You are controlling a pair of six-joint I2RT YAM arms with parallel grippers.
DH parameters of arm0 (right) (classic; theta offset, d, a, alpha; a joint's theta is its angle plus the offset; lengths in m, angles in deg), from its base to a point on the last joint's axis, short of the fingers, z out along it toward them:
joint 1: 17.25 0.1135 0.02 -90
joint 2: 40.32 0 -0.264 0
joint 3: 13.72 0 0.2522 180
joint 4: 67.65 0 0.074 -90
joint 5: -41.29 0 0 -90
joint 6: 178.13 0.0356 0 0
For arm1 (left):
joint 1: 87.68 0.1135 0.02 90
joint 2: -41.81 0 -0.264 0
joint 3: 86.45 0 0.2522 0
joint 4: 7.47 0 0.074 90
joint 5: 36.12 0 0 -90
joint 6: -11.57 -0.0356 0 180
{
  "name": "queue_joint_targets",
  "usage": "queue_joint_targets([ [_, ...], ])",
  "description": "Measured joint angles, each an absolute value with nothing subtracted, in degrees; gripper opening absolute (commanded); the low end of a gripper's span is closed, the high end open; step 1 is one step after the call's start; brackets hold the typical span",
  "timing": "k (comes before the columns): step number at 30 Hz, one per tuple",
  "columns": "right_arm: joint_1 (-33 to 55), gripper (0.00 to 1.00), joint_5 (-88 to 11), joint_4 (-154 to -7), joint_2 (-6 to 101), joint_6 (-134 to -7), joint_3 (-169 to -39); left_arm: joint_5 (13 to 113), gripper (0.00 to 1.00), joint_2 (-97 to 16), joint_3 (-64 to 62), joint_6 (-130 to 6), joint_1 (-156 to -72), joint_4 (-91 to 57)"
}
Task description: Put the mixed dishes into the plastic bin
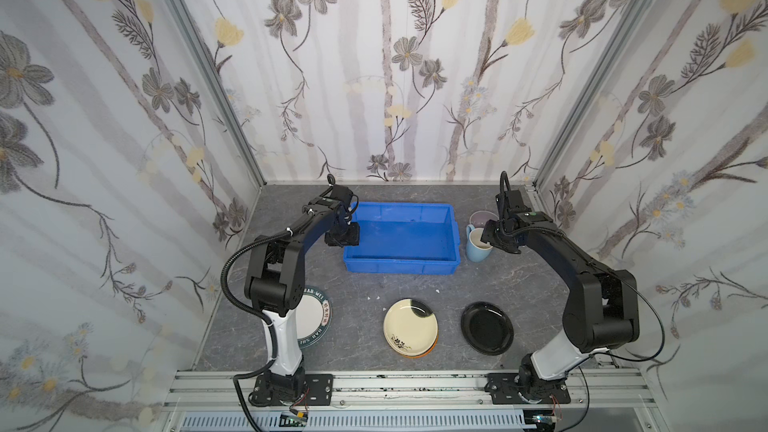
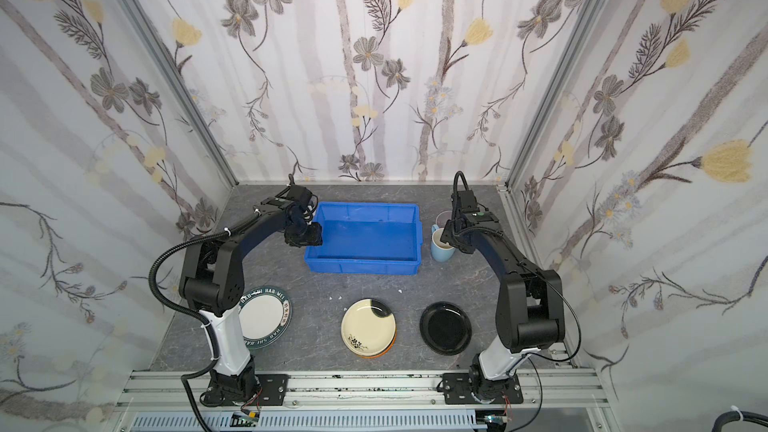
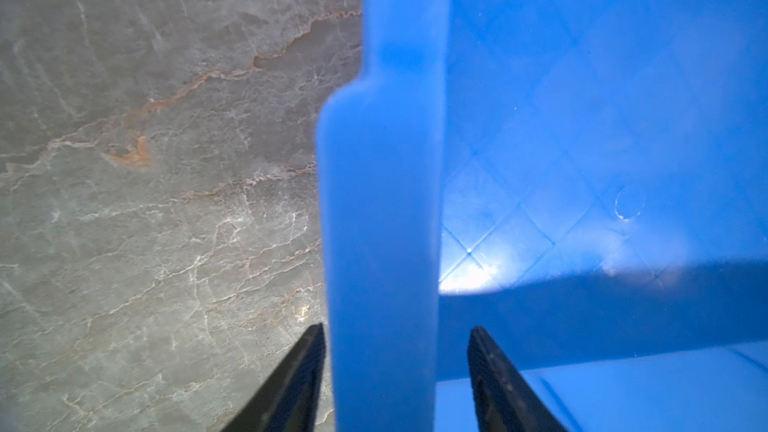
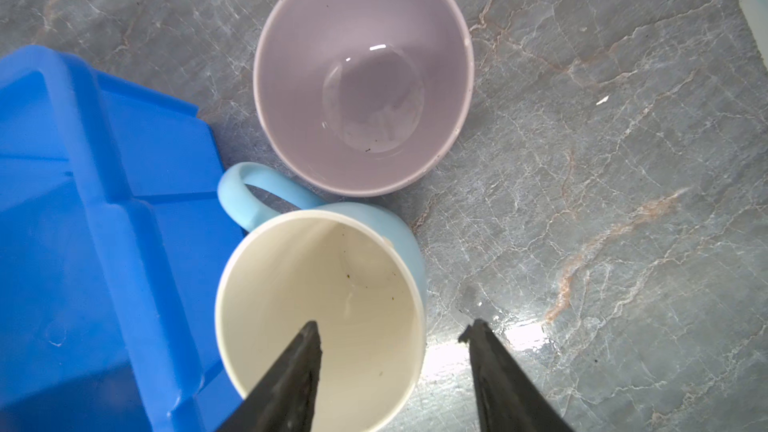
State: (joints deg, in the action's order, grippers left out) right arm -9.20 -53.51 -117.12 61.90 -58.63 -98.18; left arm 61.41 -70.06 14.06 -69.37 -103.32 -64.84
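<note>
Left gripper (image 3: 397, 330) stands open, its dark fingers straddling the side rim of the blue plastic bin (image 3: 382, 160) – one outside, one inside. Right gripper (image 4: 395, 326) is open too: one finger dips inside the light blue mug (image 4: 291, 276), the other hangs outside its wall with a gap. The mug stands upright on the grey table (image 1: 374, 284), just beside the bin, with the lilac bowl (image 4: 361, 76) next to it. Cream plate (image 1: 409, 328), black plate (image 1: 487, 328) and lettered white plate (image 1: 313, 317) lie nearer the arm bases.
</note>
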Motion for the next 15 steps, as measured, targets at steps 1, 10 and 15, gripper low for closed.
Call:
queue_joint_targets([
  [1,-9.2,0.57,-53.5,-117.1,62.0,-58.6,-98.0,61.4,0.71,-70.0,14.1,-69.3,-103.3,-64.9],
  [10,-9.3,0.46,-51.9,-117.0,65.7,-58.8,-97.9,61.4,0.85,-70.0,21.7,-70.5,-103.3,-67.7],
  [15,-9.3,0.43,-51.8,-116.9,67.6,-58.8,-99.1,62.4,1.0,-69.8,29.5,-70.2,-103.6,-70.7],
])
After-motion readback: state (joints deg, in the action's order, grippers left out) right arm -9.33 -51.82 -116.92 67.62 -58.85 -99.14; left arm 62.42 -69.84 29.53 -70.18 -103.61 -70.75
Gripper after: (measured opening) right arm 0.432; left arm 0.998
